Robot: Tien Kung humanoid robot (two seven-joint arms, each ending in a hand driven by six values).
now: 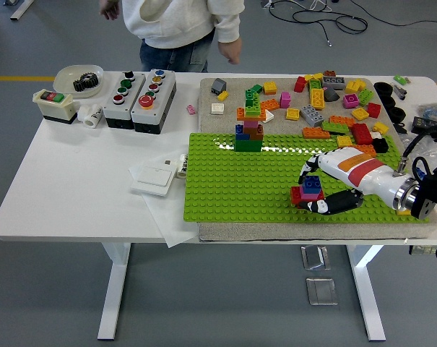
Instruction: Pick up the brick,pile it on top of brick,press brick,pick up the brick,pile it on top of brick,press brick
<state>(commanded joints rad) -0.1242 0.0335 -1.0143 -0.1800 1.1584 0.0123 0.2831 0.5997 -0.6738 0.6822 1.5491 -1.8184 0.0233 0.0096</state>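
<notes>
**Blue brick flanked by right hand**

The fingers (310, 163) were curved apart around the blue brick (312, 185) — no grip could be confirmed. It sat on the pink brick atop the red one, just left of the right hand (332, 184), on the green baseplate (225, 181).

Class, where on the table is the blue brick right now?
In the head view, the blue brick sits atop a pink brick that is on a red brick on the green baseplate's right side, between the right robot hand's fingers.
</notes>
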